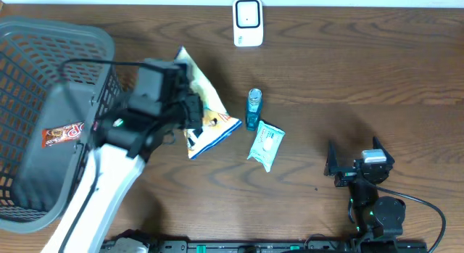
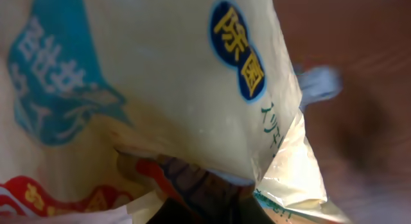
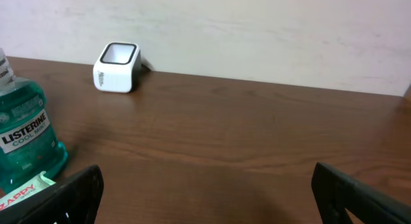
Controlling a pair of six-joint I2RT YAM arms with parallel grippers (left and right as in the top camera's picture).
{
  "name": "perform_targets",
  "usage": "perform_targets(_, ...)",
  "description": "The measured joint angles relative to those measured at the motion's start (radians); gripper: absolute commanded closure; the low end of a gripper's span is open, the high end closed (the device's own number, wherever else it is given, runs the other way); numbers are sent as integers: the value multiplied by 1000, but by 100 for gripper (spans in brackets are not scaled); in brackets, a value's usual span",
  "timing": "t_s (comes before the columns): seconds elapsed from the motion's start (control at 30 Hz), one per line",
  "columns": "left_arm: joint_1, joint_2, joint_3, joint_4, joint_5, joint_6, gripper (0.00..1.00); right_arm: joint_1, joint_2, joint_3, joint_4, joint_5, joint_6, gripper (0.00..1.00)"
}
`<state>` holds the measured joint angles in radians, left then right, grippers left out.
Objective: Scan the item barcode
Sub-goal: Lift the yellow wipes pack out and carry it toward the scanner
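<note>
Basket [image 1: 22, 35]: you have the grey mesh basket at the left edge of the worktop [image 1: 362, 72]. Its right rim sits just beside your left arm [image 1: 109, 173].
Wrapped bar [image 1: 64, 133]: it lies inside the basket, close to the right wall.
Left arm: it runs up from the near edge and crosses the basket's right rim, so you have little room on that side.
Left end effector [image 1: 187, 112]: its jaws are narrowed on the left edge of the snack bag. Your left wrist camera sees almost nothing except the bag.
Snack bag [image 1: 209, 108]: it is cream and blue and sits left of centre, tilted. Its far corner points at the back of the worktop, and its right corner is near the bottle without touching it.
Scanner [image 1: 247, 22]: the small white unit stands at the far edge, against the wall. A bare strip of wood lies between it and the bag.
Bottle [image 1: 254, 108]: the blue mouthwash stands upright, just right of the bag.
Packet [image 1: 265, 144]: it is pale green and white and lies flat just beside the bottle's near side.
Right end effector [image 1: 355, 162]: its jaws are spread wide and grip nothing. It is raised near the front right, well apart from the packet, with open wood ahead of it up to the scanner.
</note>
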<state>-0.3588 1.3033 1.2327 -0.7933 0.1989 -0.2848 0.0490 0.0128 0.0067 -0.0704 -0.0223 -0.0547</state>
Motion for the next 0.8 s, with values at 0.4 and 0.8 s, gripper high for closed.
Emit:
perform_targets(0.4,-63,335,0,27,-46,13,93,0,0,0,0,0,0,1)
perform_targets(0.8,-108,473,0,145,-71,17,40,0,0,0,0,0,0,1)
